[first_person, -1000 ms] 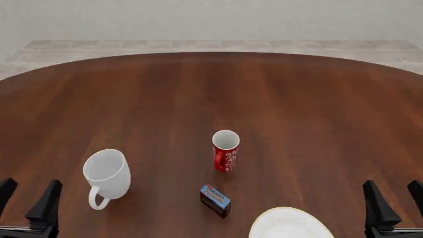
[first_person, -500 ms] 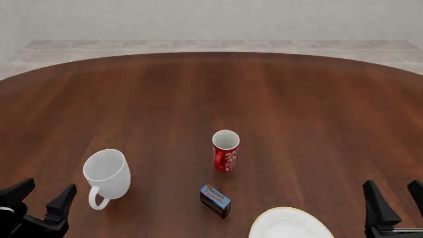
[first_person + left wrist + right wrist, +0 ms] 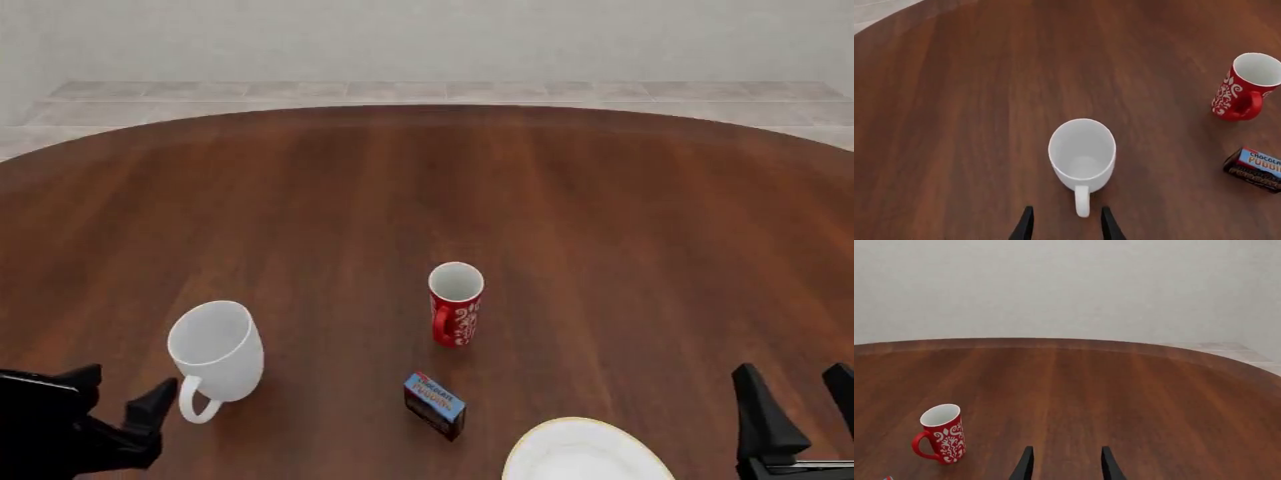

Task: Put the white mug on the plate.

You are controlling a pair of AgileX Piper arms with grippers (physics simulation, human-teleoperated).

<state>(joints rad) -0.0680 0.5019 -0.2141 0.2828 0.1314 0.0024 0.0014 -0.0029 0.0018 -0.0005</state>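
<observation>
The white mug (image 3: 216, 350) stands upright at the table's front left, its loop handle (image 3: 198, 400) turned toward the near edge. My left gripper (image 3: 123, 392) is open just in front and to the left of it; in the left wrist view its fingertips (image 3: 1025, 225) flank the tip of the handle (image 3: 1082, 201) of the white mug (image 3: 1082, 152). The plate (image 3: 587, 455), white with a yellowish rim, lies at the front edge right of centre, partly cut off. My right gripper (image 3: 797, 388) is open at the front right, holding nothing.
A red mug with white patterns (image 3: 455, 303) stands upright near the middle, also in both wrist views (image 3: 1246, 86) (image 3: 941, 440). A small dark chocolate pudding box (image 3: 435, 404) lies between it and the plate, right of the white mug.
My left gripper has swung rightward and forward toward the white mug's handle, turning as it went. The right arm and all objects stayed still.
</observation>
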